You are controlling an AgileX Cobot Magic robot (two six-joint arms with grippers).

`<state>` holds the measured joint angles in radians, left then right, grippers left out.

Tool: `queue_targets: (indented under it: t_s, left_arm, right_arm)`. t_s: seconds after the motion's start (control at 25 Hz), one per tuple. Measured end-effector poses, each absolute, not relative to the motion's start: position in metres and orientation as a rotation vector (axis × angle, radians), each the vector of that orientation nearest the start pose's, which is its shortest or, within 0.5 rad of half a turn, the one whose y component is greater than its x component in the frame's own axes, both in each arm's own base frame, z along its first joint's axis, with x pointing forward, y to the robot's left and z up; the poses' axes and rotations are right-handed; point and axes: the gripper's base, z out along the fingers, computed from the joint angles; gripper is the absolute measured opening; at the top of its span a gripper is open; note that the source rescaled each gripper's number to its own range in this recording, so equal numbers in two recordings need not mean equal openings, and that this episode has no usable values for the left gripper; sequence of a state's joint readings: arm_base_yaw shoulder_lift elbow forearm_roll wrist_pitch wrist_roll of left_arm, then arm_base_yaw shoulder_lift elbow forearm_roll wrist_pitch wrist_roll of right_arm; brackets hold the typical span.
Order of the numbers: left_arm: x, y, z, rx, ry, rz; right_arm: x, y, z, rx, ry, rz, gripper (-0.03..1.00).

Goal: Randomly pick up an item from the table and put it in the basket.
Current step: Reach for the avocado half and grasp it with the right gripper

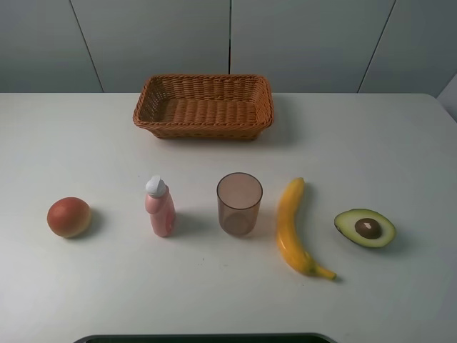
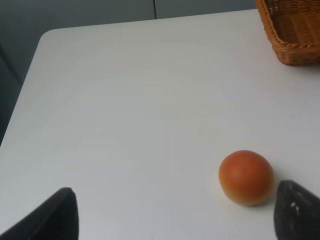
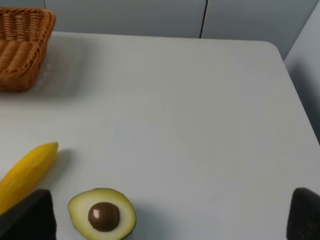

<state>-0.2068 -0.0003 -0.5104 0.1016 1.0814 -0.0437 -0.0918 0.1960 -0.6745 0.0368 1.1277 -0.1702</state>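
The halved avocado (image 1: 365,228) lies cut side up on the white table (image 1: 357,136) at the front right, brown pit showing. It also shows in the right wrist view (image 3: 102,214), between my right gripper's dark fingertips (image 3: 30,215), nearer one of them. The right gripper (image 3: 170,222) is open and empty. The wicker basket (image 1: 203,107) stands empty at the back middle; its corner shows in the left wrist view (image 2: 292,30) and the right wrist view (image 3: 22,47). My left gripper (image 2: 175,215) is open and empty. Neither gripper shows in the high view.
In a row at the front: a reddish-orange fruit (image 1: 69,216) (image 2: 246,177), a pink bottle with a white cap (image 1: 159,206), a translucent brownish cup (image 1: 239,204) and a yellow banana (image 1: 294,227) (image 3: 25,172). A dark edge (image 1: 207,338) lies at the table's front.
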Motion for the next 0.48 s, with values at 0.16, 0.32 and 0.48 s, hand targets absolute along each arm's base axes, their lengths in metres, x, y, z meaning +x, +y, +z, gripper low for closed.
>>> queue_targets:
  t_s: [0.16, 0.32, 0.48]
  left_arm:
    - [-0.005, 0.009, 0.279, 0.16, 2.044, -0.034]
    - [-0.005, 0.009, 0.279, 0.16, 2.044, -0.034]
    - [-0.005, 0.009, 0.279, 0.16, 2.044, -0.034]
  right_arm:
    - [0.041, -0.001, 0.355, -0.226, 2.224, -0.165, 1.0]
    - [0.09, -0.003, 0.375, -0.411, 2.32, -0.184, 1.0]
    - [0.144, 0.001, 0.363, -0.662, 2.439, -0.149, 1.0]
